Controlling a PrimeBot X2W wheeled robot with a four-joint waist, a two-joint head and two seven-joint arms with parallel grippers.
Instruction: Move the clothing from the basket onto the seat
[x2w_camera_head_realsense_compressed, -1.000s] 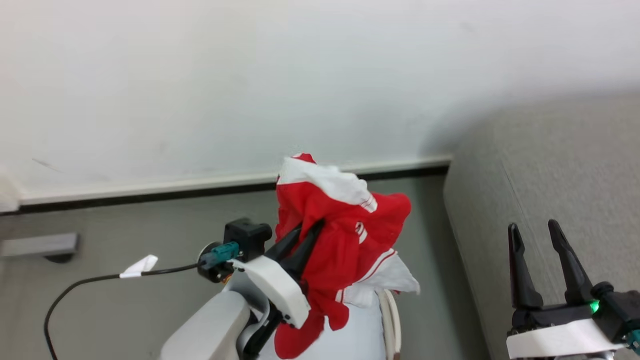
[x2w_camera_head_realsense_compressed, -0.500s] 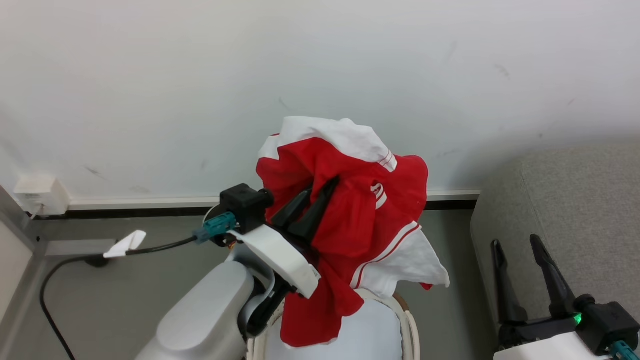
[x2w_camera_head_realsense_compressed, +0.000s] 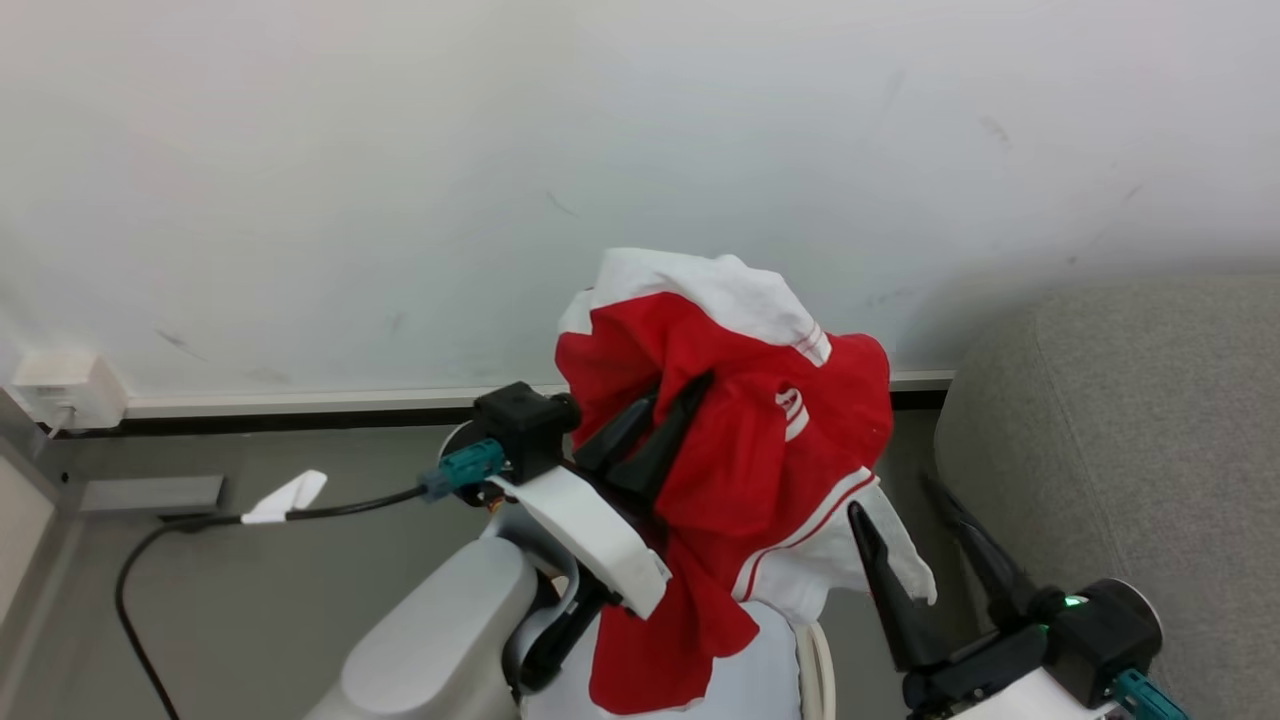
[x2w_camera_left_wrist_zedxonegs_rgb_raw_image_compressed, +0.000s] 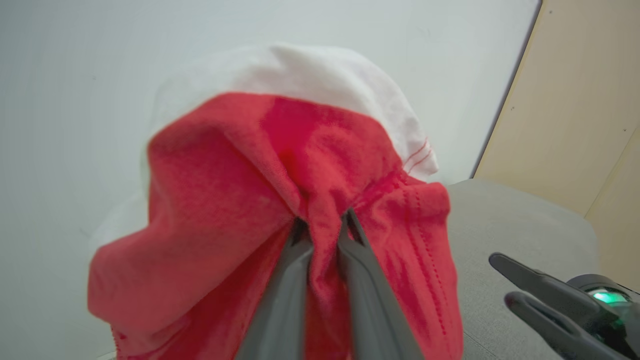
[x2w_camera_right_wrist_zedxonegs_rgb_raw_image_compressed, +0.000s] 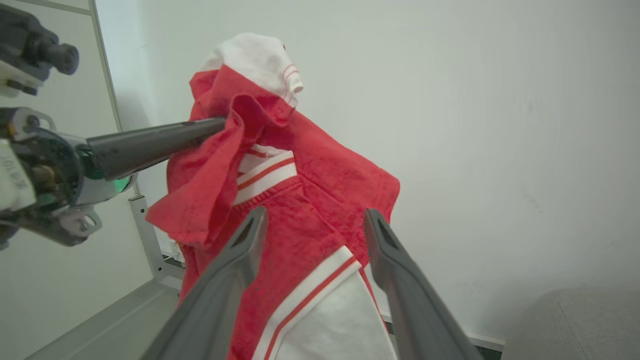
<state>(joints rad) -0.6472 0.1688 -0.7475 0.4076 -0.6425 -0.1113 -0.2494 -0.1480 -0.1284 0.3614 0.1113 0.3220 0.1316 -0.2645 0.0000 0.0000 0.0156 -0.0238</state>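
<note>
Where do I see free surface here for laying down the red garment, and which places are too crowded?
Free: the seat, its grey fabric bare between the wall and the right end effector. The floor between skirting and left arm is bare except a cable and a grey metal foot. Crowded: the middle, where the left end effector holds the clothing above the basket.

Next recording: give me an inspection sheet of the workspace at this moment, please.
surface: grey floor; light grey seat at right, clothing not yet on it.
job's things: red-and-white clothing lifted, lower end hanging over the basket.
clutter: pale cloth in the basket.
grippers: left gripper shut on the clothing; right gripper open beside its white panel, gripping nothing.
cables: black cable with white tag from the left wrist, looping down at left.
surroundings: white wall, skirting, wall socket.
</note>
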